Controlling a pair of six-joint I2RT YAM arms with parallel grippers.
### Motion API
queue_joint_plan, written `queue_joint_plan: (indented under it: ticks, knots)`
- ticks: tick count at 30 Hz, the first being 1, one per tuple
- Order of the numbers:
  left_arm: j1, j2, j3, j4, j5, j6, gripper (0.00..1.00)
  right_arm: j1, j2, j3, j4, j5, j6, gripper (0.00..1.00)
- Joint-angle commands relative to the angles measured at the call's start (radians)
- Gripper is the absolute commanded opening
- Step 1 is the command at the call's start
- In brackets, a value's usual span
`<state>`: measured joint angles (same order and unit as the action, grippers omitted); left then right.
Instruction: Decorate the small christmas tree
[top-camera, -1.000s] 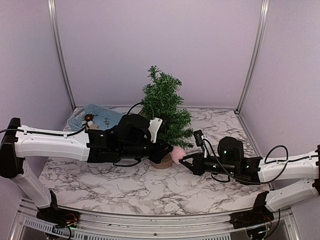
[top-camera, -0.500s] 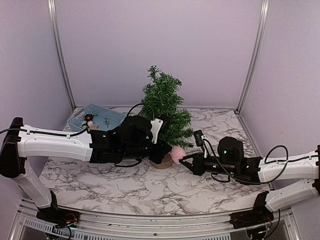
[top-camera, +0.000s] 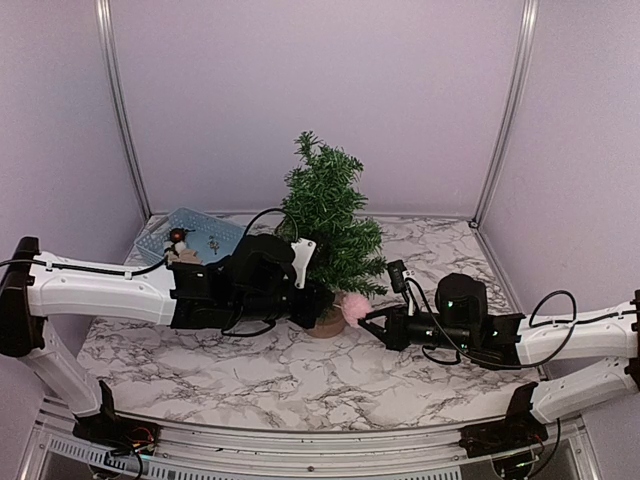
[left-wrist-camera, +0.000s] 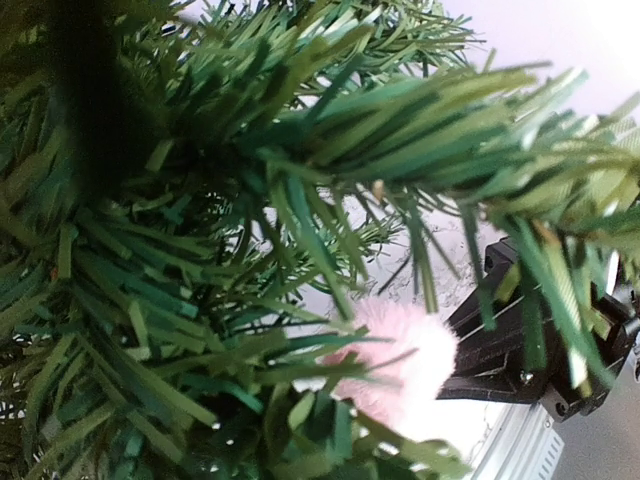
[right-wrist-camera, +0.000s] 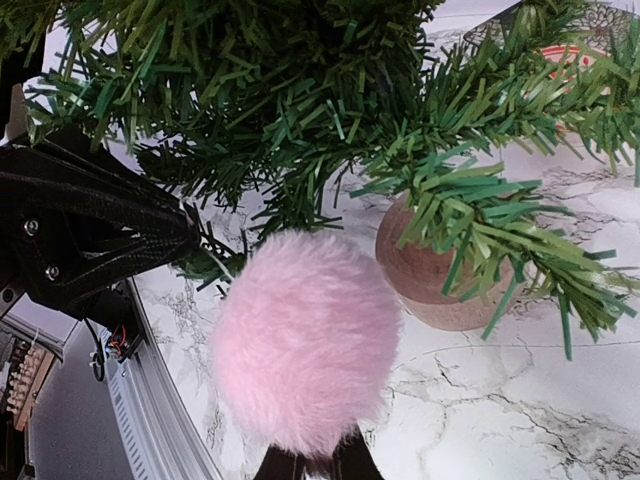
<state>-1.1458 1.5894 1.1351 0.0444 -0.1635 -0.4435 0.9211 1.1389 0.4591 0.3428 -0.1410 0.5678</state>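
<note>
Dense christmas tree (top-camera: 325, 215) before right claw (top-camera: 365, 313)

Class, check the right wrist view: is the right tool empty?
No: the right tool pinches a fluffy pink pom-pom beside the lower branches of the small green bristly Christmas tree.

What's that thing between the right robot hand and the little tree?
A pink fluffy ball, pinched by the right fingers, just under the low branches of the tree. The right wrist view shows it best.
</note>
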Motion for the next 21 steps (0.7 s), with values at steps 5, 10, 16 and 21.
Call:
queue_joint_plan:
  ticks: [5,10,16,21]
  knots:
    - [0.015,-0.058,-0.061,0.045,-0.029,-0.030,0.00,-0.006,-0.001,0.024,0.010,0.000,-0.012,0.00]
    - [0.018,-0.078,-0.085,0.077,-0.025,-0.037,0.00,-0.005,-0.001,0.024,0.009,0.000,-0.011,0.00]
    - [0.027,-0.108,-0.135,0.153,0.021,-0.052,0.00,-0.007,-0.003,0.024,0.012,0.000,-0.012,0.00]
    - [0.029,-0.113,-0.150,0.184,0.073,-0.047,0.00,-0.005,-0.001,0.024,0.013,-0.002,-0.012,0.00]
